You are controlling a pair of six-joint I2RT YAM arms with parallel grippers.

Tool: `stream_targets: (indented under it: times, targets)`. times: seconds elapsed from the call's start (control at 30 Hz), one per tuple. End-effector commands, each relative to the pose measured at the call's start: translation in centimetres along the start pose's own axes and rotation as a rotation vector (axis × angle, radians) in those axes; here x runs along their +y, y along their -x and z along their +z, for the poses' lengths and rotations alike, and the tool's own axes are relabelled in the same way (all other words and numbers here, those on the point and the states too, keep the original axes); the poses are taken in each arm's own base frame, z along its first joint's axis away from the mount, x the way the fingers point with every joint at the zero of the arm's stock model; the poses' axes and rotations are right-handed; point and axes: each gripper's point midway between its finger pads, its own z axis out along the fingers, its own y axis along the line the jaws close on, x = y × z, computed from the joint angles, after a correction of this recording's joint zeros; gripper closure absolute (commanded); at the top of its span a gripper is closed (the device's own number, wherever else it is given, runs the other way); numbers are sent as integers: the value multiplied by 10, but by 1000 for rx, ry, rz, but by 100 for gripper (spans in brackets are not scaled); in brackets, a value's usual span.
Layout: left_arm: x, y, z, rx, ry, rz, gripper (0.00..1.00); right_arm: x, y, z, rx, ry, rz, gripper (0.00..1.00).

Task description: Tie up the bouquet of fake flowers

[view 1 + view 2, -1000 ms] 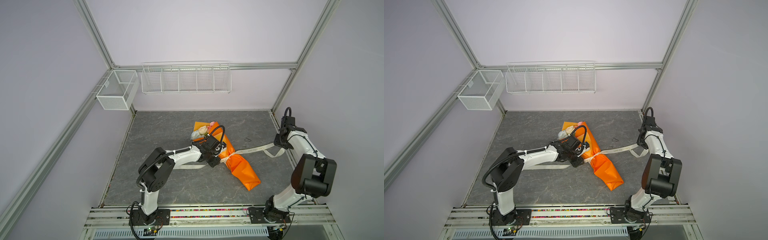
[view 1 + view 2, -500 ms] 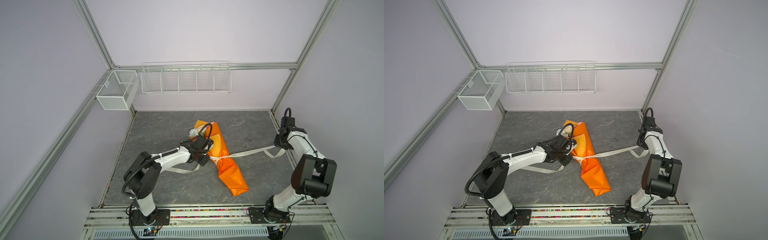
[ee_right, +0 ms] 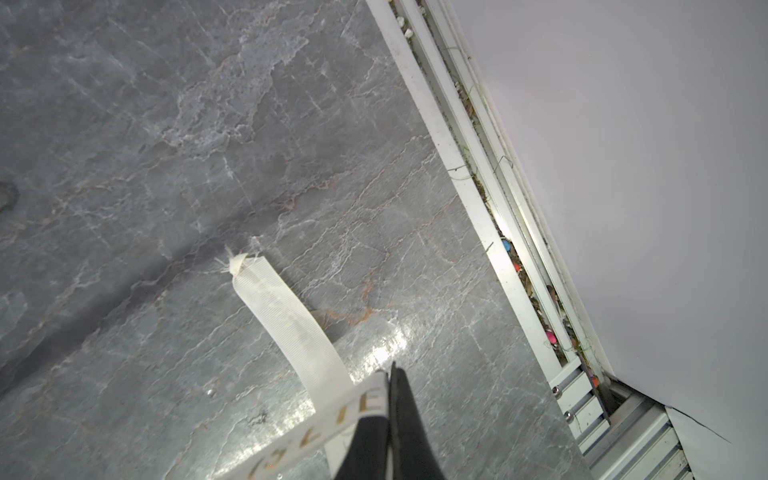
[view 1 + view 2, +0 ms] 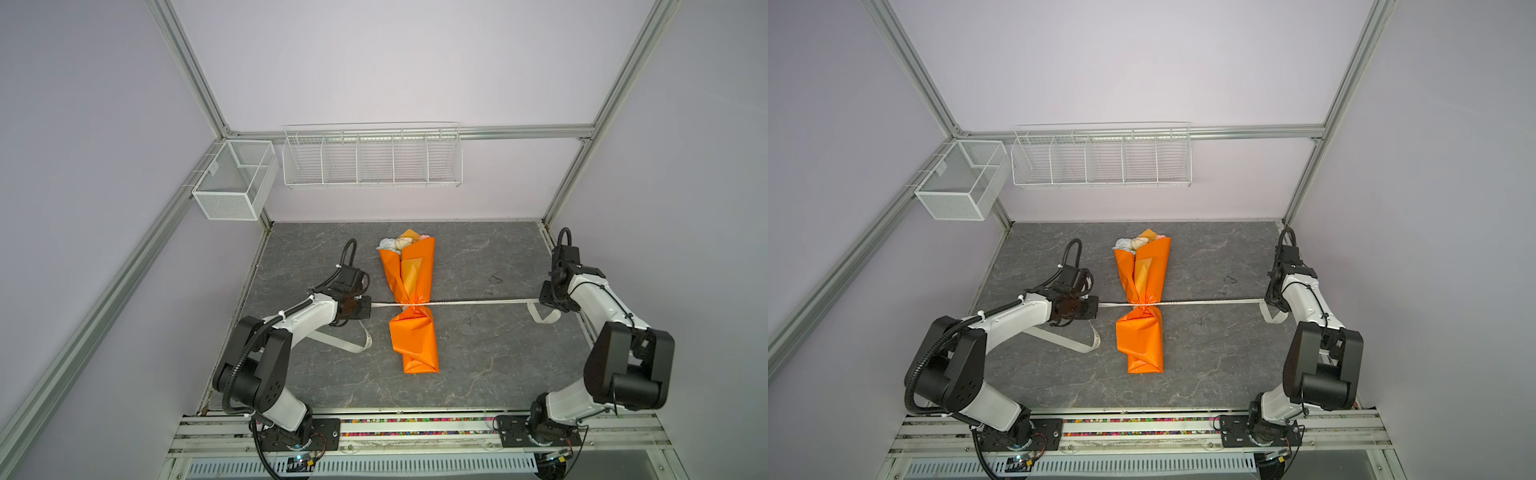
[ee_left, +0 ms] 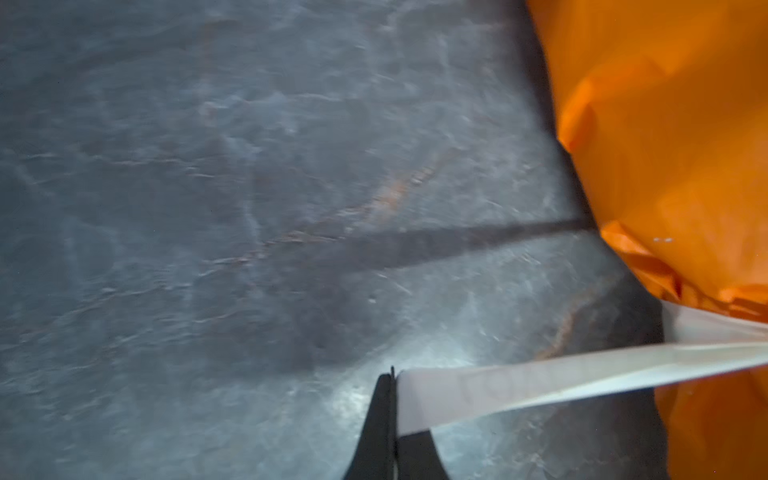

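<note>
Bouquet (image 4: 411, 274) lies front-to-back, blooms toward the rear wall (image 4: 395, 208); left gripper (image 4: 369, 306) and right gripper (image 4: 541, 300) each clamp an end of the taut ribbon (image 4: 469, 302) cinching its waist.

Bouquet (image 4: 413, 332) btwn L hand (image 4: 368, 306), R hand (image 4: 542, 300)
</note>
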Motion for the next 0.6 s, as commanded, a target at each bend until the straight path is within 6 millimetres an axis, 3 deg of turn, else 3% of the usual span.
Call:
stream_targets:
  times: [0.0, 0.13, 0.27, 0.33, 0.43, 0.5, 0.57]
  targets:
    - [65, -10, -5, 36, 139, -216, 100, -33, 15, -5, -77, -136, 83, 93]
    - [93, -10, -2, 46, 168, -309, 100, -35, 14, -4, -74, -153, 91, 93]
    - [87, -2, -3, 61, 131, -279, 100, -29, 14, -2, -70, -134, 76, 93]
    - [68, 9, -4, 48, 49, -228, 100, -15, 17, -1, -69, -58, 41, 93]
    - [26, 15, -2, 55, -124, -151, 100, 37, 18, -8, -44, 218, -40, 91]
    - [8, 13, 2, 89, -156, -102, 100, 54, 16, -14, -5, 307, -49, 73]
    - [-6, 12, 4, 107, -176, -63, 100, 70, 17, -27, -19, 401, -58, 64]
